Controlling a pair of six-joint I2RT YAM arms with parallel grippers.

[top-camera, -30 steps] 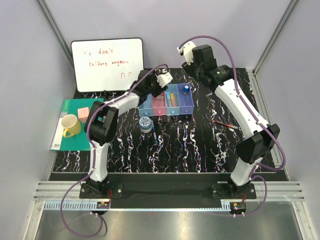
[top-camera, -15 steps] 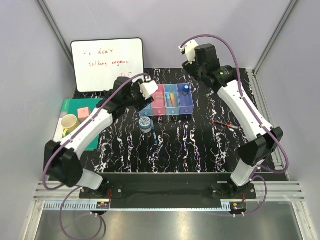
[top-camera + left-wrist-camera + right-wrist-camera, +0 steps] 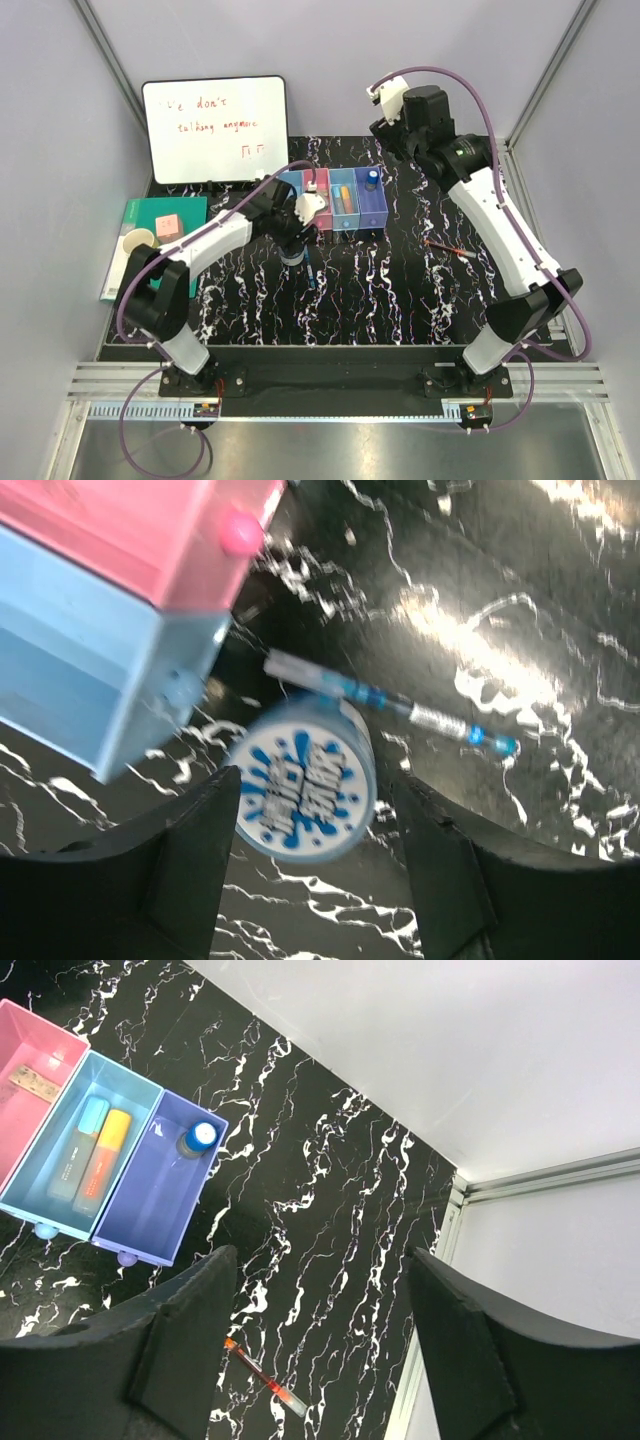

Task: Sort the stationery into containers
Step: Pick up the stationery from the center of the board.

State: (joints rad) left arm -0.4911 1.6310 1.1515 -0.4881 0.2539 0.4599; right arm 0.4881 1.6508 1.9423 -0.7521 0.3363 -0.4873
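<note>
1. A round white-and-blue tape roll (image 3: 300, 792) lies flat on the black marbled table (image 3: 400, 290). It sits at 7 o'clock from the row of containers (image 3: 336, 199), just beside the row's near left corner.
2. The left gripper (image 3: 315, 782) hangs over the roll with its jaws fairly wide, one finger on either side, and holds nothing. A sliver of table shows beside one finger. Whether the other finger touches the roll cannot be told.
3. A thin blue pen (image 3: 392, 704) lies at 4 o'clock from the roll. One end runs close against the roll's edge, crowding that side.
4. The end blue bin (image 3: 90, 690) is close behind the roll.
5. The pink bin (image 3: 15, 1045) holds a small brown piece (image 3: 35, 1085).
6. The middle blue bin (image 3: 45, 1205) holds two markers (image 3: 92, 1150), one blue and one orange.
7. The purple bin (image 3: 150, 1210) holds an upright blue-capped grey cylinder (image 3: 200, 1138).
8. The right gripper (image 3: 322, 1260) hangs high at 1 o'clock from the containers, jaws wide and empty.
9. An orange pen (image 3: 447, 248) lies at 4 o'clock from the containers, well apart.
10. A whiteboard (image 3: 214, 128) stands at 10 o'clock from the containers.
11. A green notebook (image 3: 150, 215) lies at 9 o'clock from the roll. It carries a yellow mug (image 3: 135, 241) partly hidden by the left arm.
</note>
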